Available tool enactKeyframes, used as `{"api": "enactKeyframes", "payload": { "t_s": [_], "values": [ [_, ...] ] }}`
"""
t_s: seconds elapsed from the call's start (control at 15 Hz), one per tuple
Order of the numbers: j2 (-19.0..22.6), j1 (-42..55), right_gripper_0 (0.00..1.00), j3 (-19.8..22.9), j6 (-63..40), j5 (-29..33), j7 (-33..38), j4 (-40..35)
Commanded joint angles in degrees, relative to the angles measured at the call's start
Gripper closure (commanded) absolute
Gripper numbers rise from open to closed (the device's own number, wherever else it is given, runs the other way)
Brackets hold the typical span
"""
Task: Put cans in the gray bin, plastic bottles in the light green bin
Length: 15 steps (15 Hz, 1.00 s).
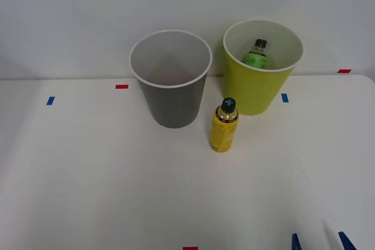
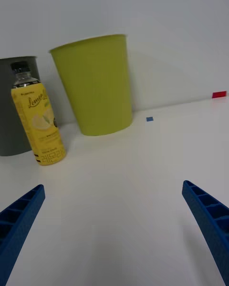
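Note:
A bright yellow plastic bottle (image 1: 224, 126) (image 2: 39, 123) with a dark cap stands upright on the white table, just in front of the two bins. The gray bin (image 1: 171, 78) (image 2: 13, 106) stands behind it to the left, the light green bin (image 1: 262, 65) (image 2: 97, 83) behind it to the right. Inside the light green bin a green-labelled bottle (image 1: 256, 53) leans against the back wall. My right gripper (image 1: 320, 242) (image 2: 114, 219) hovers open low over the table's near right part, well short of the yellow bottle, with nothing between its fingers.
Small red tape marks (image 1: 122, 86) and blue tape marks (image 1: 285, 98) dot the white table (image 1: 88, 174). A pale wall rises right behind the bins.

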State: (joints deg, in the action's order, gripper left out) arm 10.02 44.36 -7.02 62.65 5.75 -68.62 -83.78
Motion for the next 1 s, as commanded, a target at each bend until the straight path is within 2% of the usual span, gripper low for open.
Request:
{"api": "enactKeyframes", "payload": {
  "t_s": [0.07,0.13,0.27,0.33,0.47,0.6,1.0],
  "values": [
    [7.6,-3.0,0.00,-6.2,-4.3,-3.7,-2.0,-5.8],
    [10.5,-4.7,0.00,-8.4,-6.7,-5.4,-5.0,-7.9],
    [13.3,-7.5,0.00,-11.3,-8.0,-9.5,-13.3,-9.3],
    [14.2,-9.3,0.00,-13.3,-7.9,-12.4,-17.6,-9.3],
    [15.2,-12.0,0.00,-16.4,-8.2,-16.5,-21.9,-9.3],
    [16.1,-16.3,0.00,-18.9,-8.6,-18.7,-27.0,-9.3],
    [16.9,-24.3,0.00,-20.0,-20.2,-19.1,-26.6,-9.4]
  ]
}}
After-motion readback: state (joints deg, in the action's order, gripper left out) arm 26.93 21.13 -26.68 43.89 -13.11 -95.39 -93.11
